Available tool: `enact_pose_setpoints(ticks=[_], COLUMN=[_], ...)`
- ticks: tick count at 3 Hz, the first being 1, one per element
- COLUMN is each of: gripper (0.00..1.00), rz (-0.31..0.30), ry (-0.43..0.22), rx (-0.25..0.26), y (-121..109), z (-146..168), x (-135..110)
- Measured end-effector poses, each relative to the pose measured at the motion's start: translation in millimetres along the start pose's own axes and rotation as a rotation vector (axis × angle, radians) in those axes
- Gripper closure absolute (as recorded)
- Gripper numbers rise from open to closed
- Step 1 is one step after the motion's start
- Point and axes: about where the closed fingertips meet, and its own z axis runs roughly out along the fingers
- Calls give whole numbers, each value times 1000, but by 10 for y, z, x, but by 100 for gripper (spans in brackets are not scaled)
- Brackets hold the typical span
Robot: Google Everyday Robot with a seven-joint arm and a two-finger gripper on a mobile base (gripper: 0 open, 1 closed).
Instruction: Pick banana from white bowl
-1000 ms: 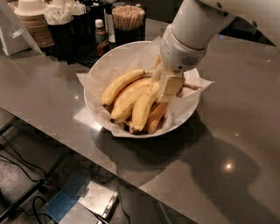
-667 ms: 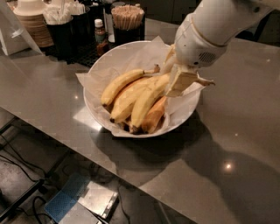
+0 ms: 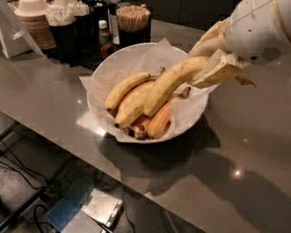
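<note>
The white bowl (image 3: 101, 122), lined with crinkled white paper, sits on the grey counter at centre. My gripper (image 3: 212, 60) is at the upper right, above the bowl's right rim, shut on the large yellow banana (image 3: 169, 83) near its stem end. The brown-tipped stem (image 3: 244, 82) sticks out to the right past the fingers. The banana slants down to the left, and its lower end is over the other bananas in the bowl; I cannot tell whether it touches them. Two more yellow bananas (image 3: 127, 86) and orange-tinted ones (image 3: 159, 121) lie in the bowl.
Behind the bowl stand a black caddy with wooden stirrers (image 3: 133, 12), a small bottle (image 3: 105, 32) and stacked paper cups (image 3: 32, 22). The counter's front edge runs diagonally from the left to the bottom right. The floor below shows cables and a blue box (image 3: 68, 210).
My gripper has risen and moved right, carrying the banana's stem end up out of the pile. The other bananas stay in the bowl.
</note>
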Motion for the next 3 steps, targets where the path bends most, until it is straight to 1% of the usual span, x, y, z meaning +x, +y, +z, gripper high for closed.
enact_pose_setpoints(ticks=[1,2,3], gripper=[100,100,100], rz=[-39,-76,-76], ry=[-30,-13,-13], rx=[83,146,146], y=[75,181,181], z=[-377,-685,-685], x=[-210,-486,-486])
